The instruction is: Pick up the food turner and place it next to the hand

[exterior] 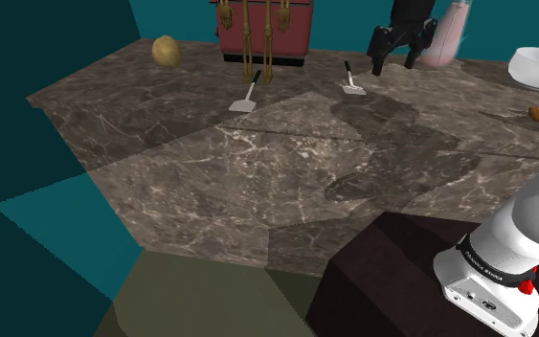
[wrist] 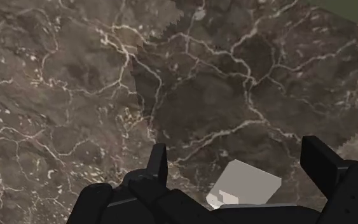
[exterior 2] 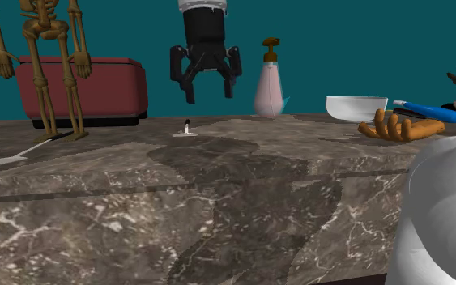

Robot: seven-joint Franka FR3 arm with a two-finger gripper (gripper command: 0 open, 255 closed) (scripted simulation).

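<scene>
Open claw [exterior 2: 206, 87], upper middle of the second exterior view, hangs over the flat blade of the turner [wrist: 244, 184]; closing there may skid it along the tabletop [exterior: 258, 182].

shoulder: high, beside stand [exterior: 372, 282], looks down across marble counter [exterior: 258, 182] toward teal wall [exterior: 171, 14]
second exterior: low, near counter edge, faces the wall almost level
wrist: close above counter, facing down
shared: turner [exterior 2: 52, 57], gripper [exterior 2: 208, 92], counter top
</scene>
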